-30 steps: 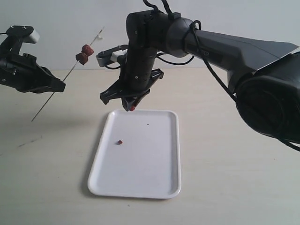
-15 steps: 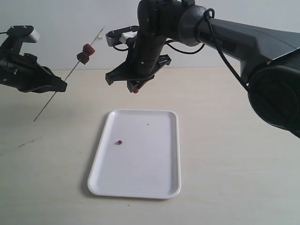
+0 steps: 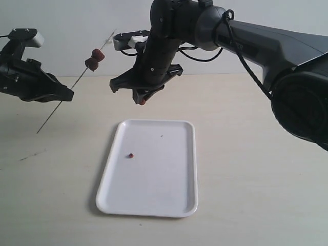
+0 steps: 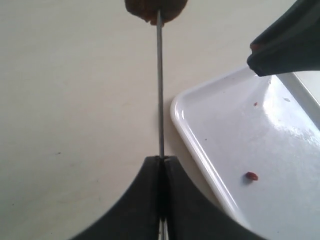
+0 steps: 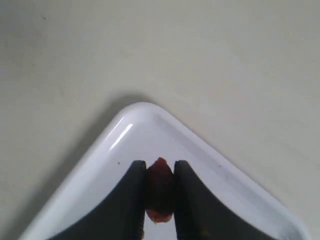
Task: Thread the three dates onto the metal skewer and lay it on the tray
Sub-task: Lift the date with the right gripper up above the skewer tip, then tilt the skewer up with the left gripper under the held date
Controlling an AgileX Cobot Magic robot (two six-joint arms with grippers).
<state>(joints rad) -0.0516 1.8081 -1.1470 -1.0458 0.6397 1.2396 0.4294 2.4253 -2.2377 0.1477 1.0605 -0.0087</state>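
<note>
My left gripper [image 3: 65, 95] [image 4: 161, 160] is shut on the metal skewer [image 3: 77, 79] [image 4: 160, 85], which slants up to the right at the left of the exterior view. Two dates [image 3: 93, 58] sit threaded on its upper part; the left wrist view shows only one dark lump [image 4: 155, 9] at the frame edge. My right gripper [image 3: 142, 101] [image 5: 160, 172] hangs above the far end of the white tray [image 3: 177, 200] [image 5: 200, 145], shut on the third date [image 5: 160, 192] [image 3: 143, 102], a dark red lump between its fingers.
A tiny reddish crumb [image 3: 131, 155] [image 4: 251, 175] lies on the tray's left part, and a small dark speck [image 3: 162, 136] nearer its far end. The tray lies on a pale tabletop [image 3: 256, 169]. The right arm's bulky body [image 3: 302, 97] fills the right side.
My right gripper rose from just above the tray's far rim, carrying the date, then shifted slightly left and lower toward the skewer. The left arm and skewer stayed still.
</note>
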